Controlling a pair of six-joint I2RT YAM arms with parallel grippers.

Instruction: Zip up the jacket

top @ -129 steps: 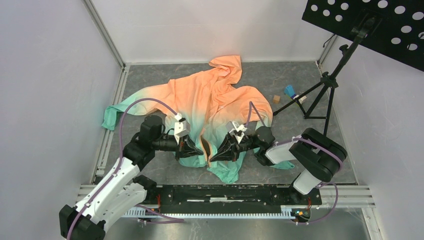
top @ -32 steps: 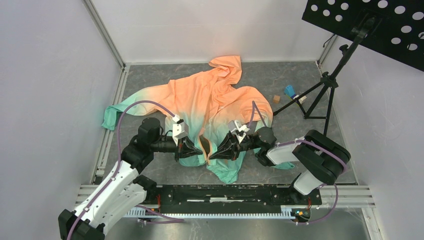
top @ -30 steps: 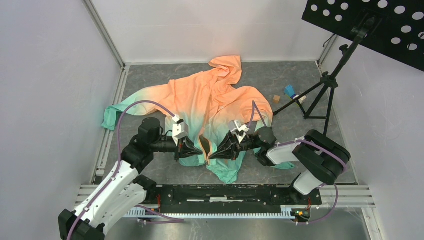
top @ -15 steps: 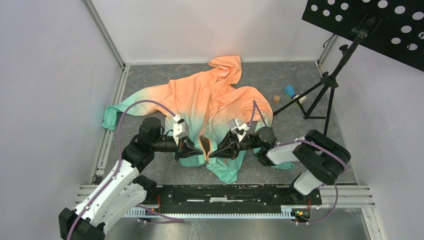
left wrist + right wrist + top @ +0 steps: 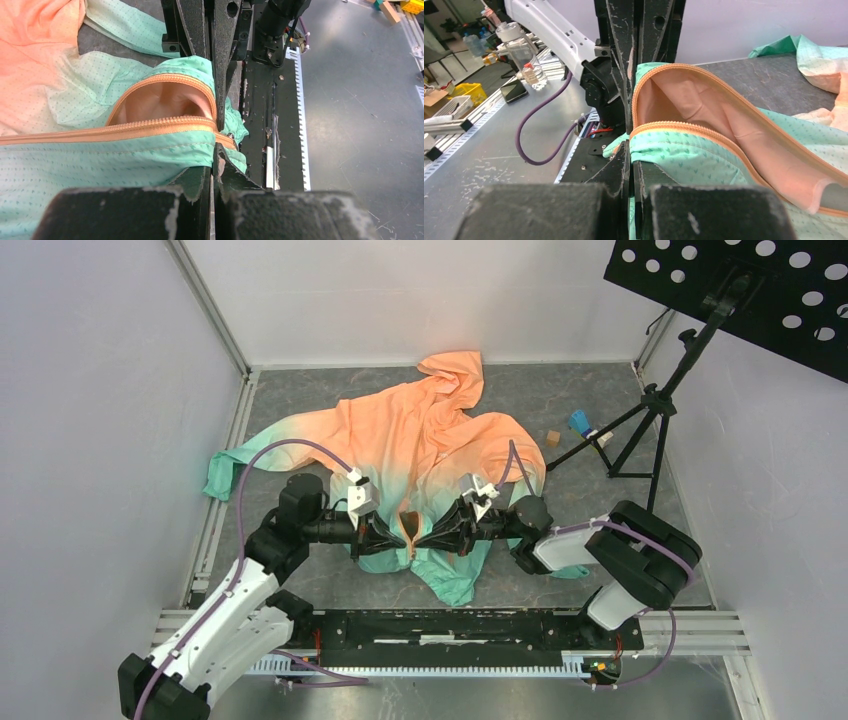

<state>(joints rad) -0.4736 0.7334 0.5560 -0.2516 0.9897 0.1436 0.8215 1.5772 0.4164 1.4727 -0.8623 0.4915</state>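
The jacket (image 5: 420,430) lies spread on the table, orange at the far side and mint green at the near hem. Its orange front zipper (image 5: 408,525) gapes open at the hem and bulges upward. My left gripper (image 5: 398,537) is shut on the mint hem left of the zipper, as the left wrist view (image 5: 215,147) shows. My right gripper (image 5: 425,537) is shut on the hem right of the zipper, as the right wrist view (image 5: 630,150) shows. The two grippers face each other almost tip to tip. The zipper slider is not clearly visible.
A black tripod stand (image 5: 640,430) with a perforated plate (image 5: 740,290) stands at the right. A small wooden block (image 5: 552,438) and a blue object (image 5: 580,422) lie by its legs. White walls enclose the table. One mint sleeve (image 5: 225,475) reaches the left rail.
The right gripper has shifted slightly toward the far side and the left has barely moved, both holding the hem. The zipper opening between them has bulged up into a loop. The rest of the jacket has not moved.
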